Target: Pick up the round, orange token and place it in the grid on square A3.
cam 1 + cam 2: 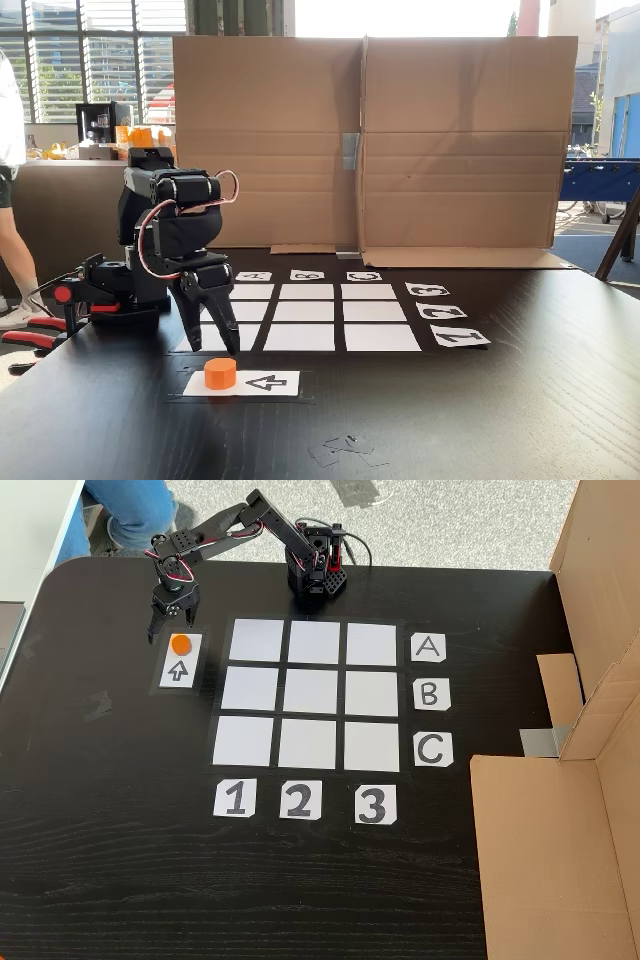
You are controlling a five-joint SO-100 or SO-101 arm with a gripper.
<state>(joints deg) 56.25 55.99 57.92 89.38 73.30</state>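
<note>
The orange token (220, 373) (181, 644) sits upright on one end of a white card with a black arrow (262, 382) (178, 670), beside the grid. My gripper (210, 343) (174, 628) hangs open just above and slightly behind the token, fingers pointing down, with nothing between them. The grid (306, 312) (313, 694) lies flat on the black table. Square A3 (252, 292) (373, 643) is the bare corner cell in line with the A tag (427, 648) and the 3 tag (375, 804).
A tall cardboard wall (370, 140) (560, 850) stands along the table's far side in a fixed view. The arm's base (317, 572) is clamped at the table edge with red clamps (40, 335). A person's legs (130, 515) are near that edge.
</note>
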